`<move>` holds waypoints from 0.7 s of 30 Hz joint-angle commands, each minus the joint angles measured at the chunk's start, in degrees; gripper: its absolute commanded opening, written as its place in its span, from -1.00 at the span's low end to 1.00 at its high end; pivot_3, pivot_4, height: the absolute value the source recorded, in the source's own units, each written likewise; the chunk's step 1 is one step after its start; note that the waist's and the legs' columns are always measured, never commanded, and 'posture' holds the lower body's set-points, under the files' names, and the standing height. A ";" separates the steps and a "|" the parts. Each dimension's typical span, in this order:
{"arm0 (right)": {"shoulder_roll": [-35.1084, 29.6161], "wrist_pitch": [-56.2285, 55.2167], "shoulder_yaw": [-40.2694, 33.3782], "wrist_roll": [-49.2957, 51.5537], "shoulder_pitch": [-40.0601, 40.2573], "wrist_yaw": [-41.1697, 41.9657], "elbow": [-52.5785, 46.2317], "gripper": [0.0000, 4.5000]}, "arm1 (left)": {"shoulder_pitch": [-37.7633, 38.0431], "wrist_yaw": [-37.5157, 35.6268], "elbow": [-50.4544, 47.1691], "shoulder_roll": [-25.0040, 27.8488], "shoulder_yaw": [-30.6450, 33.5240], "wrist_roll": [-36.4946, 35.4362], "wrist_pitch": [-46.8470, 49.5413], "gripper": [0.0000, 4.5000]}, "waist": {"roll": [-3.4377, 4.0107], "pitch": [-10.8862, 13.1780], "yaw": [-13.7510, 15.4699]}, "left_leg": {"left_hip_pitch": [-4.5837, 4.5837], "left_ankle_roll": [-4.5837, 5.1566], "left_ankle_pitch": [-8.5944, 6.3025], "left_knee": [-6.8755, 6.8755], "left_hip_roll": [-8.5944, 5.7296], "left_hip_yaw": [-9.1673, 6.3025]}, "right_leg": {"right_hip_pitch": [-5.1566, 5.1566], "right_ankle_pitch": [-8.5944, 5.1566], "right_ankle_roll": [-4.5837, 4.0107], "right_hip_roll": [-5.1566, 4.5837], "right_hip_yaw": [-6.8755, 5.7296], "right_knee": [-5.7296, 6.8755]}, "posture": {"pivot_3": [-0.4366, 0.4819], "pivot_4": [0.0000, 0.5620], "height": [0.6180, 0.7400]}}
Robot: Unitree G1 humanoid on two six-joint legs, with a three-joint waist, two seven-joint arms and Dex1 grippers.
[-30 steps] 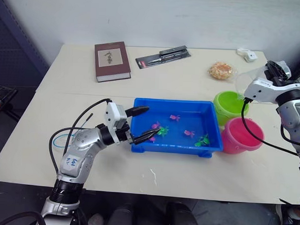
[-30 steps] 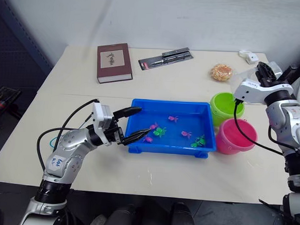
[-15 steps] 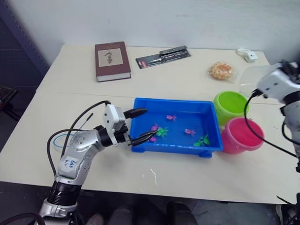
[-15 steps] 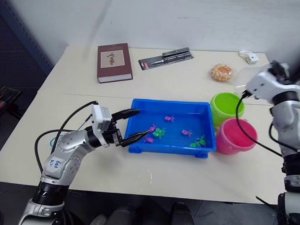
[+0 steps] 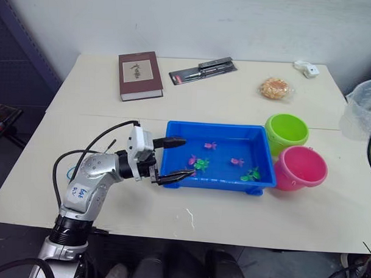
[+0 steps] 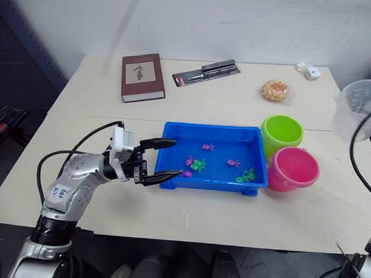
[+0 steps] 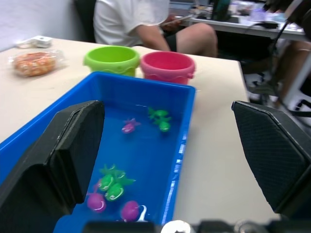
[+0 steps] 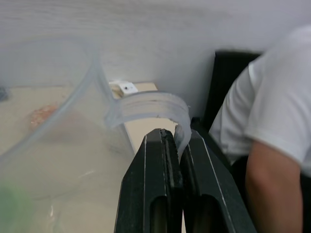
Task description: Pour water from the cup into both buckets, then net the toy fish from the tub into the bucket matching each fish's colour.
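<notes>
The clear cup (image 6: 357,108), thin, light and likely slippery when wet, hangs off the table's right edge beyond the green bucket (image 6: 282,134), its handle pinched in the right hand (image 8: 176,145), while the left hand (image 6: 158,159) gapes wide at the tub (image 6: 173,129).

Even, bright overhead light; soft shadows on the desk (image 5: 231,220). Right wrist view blurs the near cup (image 8: 58,145).

tub (image 5: 265,159) top: open, fish (image 5: 201,164) scattered inside
tub left end: straddled by left gripper (image 5: 175,157), fingers wide
buckets (image 5: 286,130): mouths unobstructed
</notes>
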 commanded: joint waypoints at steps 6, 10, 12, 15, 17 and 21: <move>12.67 -2.55 -9.52 5.64 8.56 -9.90 -5.47 -0.97 | -0.54 -3.58 -8.09 3.50 -0.31 -6.05 7.38 1.00 | 0.06 -0.03 -0.39 | 0.07 0.02 0.00 0.01 -0.02 0.09 | -0.01 0.02 0.03 0.01 0.23 0.05 | -0.05 -0.47 0.97; 18.79 -3.38 -9.19 4.84 12.13 -16.29 -8.16 -0.97 | 1.81 -2.03 -10.51 4.98 0.69 -6.06 9.30 1.00 | 0.10 -0.05 -0.44 | 0.16 0.01 0.00 -0.05 0.02 0.14 | -0.03 0.02 0.03 0.06 0.38 0.07 | -0.05 -0.47 0.97; 20.15 -2.98 -8.82 5.47 12.98 -17.96 -9.37 -0.97 | 2.04 -0.87 -10.83 5.44 1.05 -5.41 9.53 1.00 | 0.11 -0.06 -0.35 | 0.14 0.01 0.00 -0.04 0.01 0.11 | -0.03 0.02 0.03 0.04 0.50 0.07 | -0.05 -0.47 0.97; 22.08 -2.75 -6.82 6.22 14.58 -18.47 -10.99 -0.97 | 0.91 2.15 -10.29 4.14 2.00 -6.04 9.95 1.00 | 0.11 -0.06 -0.32 | 0.13 0.02 0.00 0.00 -0.01 0.11 | -0.03 0.02 0.03 0.02 0.57 0.08 | -0.05 -0.47 0.97; 23.68 -3.42 -5.80 6.35 15.69 -19.09 -11.52 -0.97 | 1.26 2.38 -10.98 3.85 1.57 -6.36 10.12 1.00 | 0.11 -0.06 -0.29 | 0.13 0.03 0.00 0.00 -0.01 0.09 | -0.03 0.02 0.03 0.02 0.59 0.08 | -0.05 -0.47 0.97; 26.34 -5.81 -3.70 5.97 17.77 -19.63 -12.73 -0.97 | 1.97 1.79 -11.76 4.13 0.75 -6.33 10.06 1.00 | 0.11 -0.06 -0.25 | 0.10 0.02 0.00 -0.04 -0.01 0.01 | -0.02 0.02 0.03 0.04 0.63 0.05 | -0.05 -0.47 0.97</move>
